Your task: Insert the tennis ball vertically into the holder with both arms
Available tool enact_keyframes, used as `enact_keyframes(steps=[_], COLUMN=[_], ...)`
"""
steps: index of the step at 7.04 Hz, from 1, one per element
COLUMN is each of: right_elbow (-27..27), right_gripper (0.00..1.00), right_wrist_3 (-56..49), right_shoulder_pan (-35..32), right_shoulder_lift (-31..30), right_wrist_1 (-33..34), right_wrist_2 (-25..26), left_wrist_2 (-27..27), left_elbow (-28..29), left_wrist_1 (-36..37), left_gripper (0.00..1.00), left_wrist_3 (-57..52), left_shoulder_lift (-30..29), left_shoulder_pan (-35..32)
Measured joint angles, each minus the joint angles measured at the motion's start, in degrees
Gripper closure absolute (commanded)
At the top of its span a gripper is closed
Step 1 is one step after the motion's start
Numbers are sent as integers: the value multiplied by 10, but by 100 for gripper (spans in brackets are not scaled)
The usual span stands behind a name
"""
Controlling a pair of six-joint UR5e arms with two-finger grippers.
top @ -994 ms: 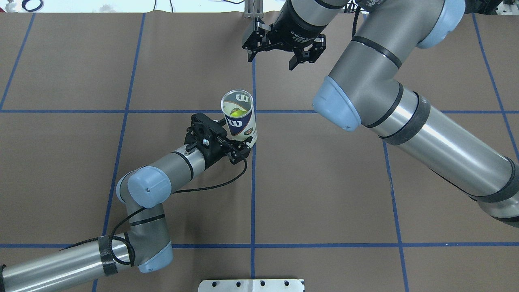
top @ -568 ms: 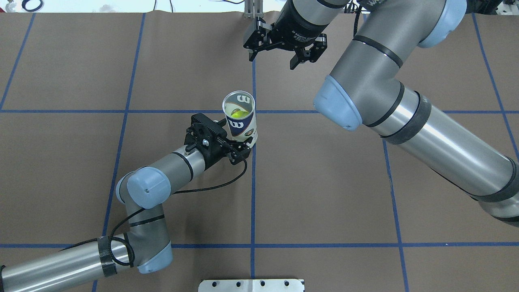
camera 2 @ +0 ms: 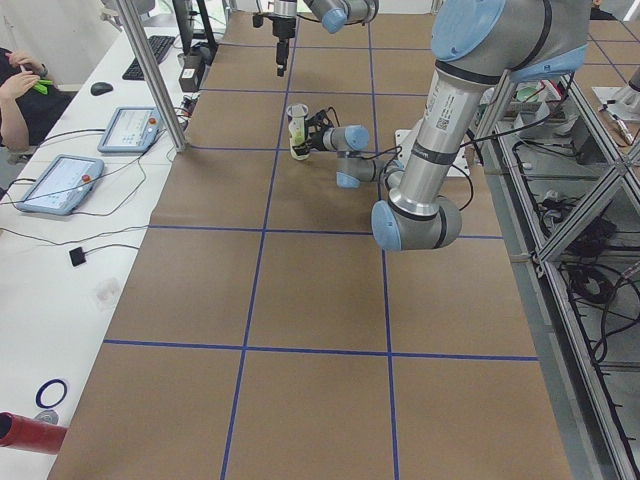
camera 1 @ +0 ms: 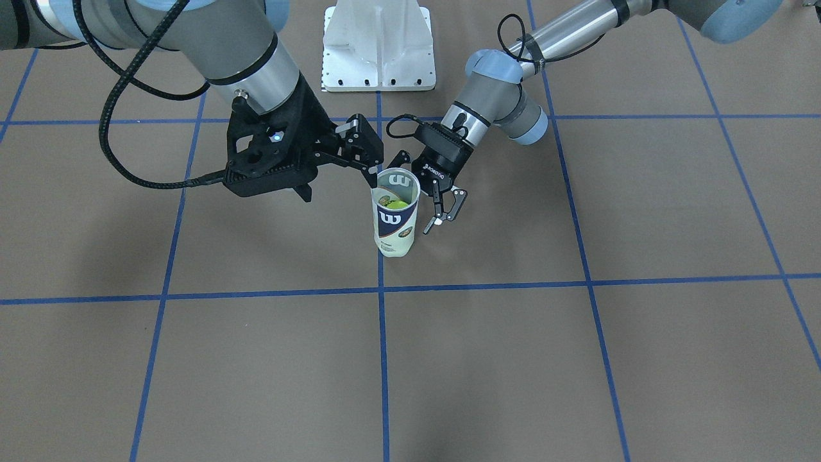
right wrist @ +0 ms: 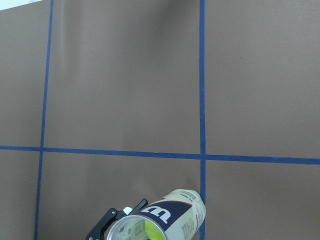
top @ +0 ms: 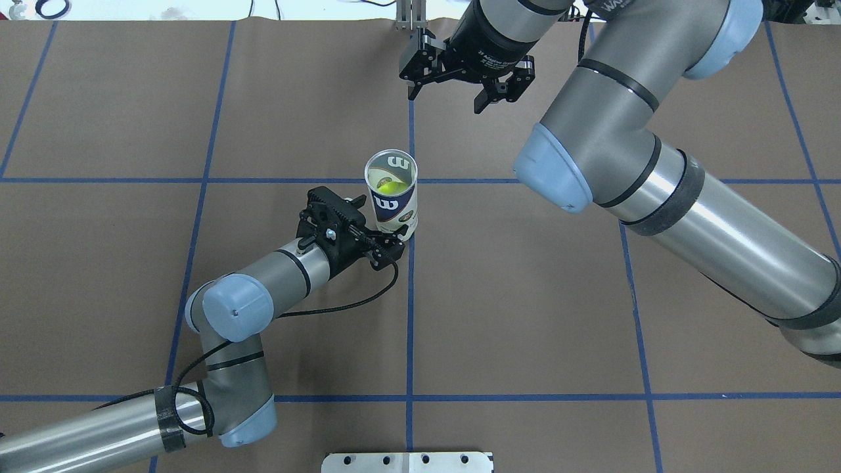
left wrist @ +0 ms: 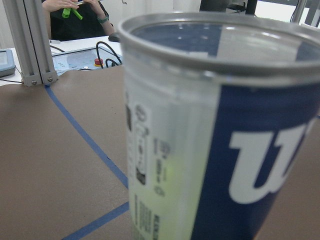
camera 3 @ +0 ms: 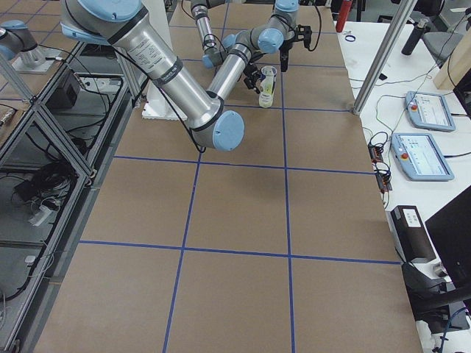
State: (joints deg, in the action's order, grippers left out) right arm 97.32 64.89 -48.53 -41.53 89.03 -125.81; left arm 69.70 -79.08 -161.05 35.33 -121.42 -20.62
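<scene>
Holder (top: 394,209) stands on the brown table (top: 525,309), long axis vertical, open silvery mouth up; it looks upright in the front view and both side views. Tennis ball (top: 392,188) lies inside the holder, yellow-green, seen through the mouth and through the clear wall; its depth inside cannot be read. Left gripper (camera 1: 447,208) is low, level with the holder's lower half and just beside it on the robot's left. Its fingers are parted, and in the front view the holder is still between them: a narrow strip of table shows between fingertips and wall, so it reads as released. The left wrist view is filled by the holder's label, which confirms it is very near. Right gripper (top: 449,98) hangs raised, on the side of the holder away from the robot's base and well apart from it, fingers spread wide and holding nothing. Judgement: insertion looks done. The left arm is the nearer one, so the coming move turns on it backing straight away from the holder, level, without brushing the wall and tipping it.
</scene>
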Motion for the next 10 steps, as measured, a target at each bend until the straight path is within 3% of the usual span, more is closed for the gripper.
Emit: enact_keyframes(steps=[6,8,10], right_elbow=[4,28,59], right_gripper=[0,0,0], right_wrist_3=[-2,-33,-100], right_shoulder_pan=[-16,-62,-112], right_shoulder_lift=[-10,-53,-122], right_wrist_1=[1,3,5], right_wrist_2=[-15,-68,-98], left_wrist_2=[5,78,198], left_elbow=[-67,-160,-206], left_wrist_1=[-19,-15,-11], left_gripper=[1,1,1], left_wrist_3=[0,0,0], left_shoulder_lift=[50,137,197], left_shoulder_pan=[54,26,-65])
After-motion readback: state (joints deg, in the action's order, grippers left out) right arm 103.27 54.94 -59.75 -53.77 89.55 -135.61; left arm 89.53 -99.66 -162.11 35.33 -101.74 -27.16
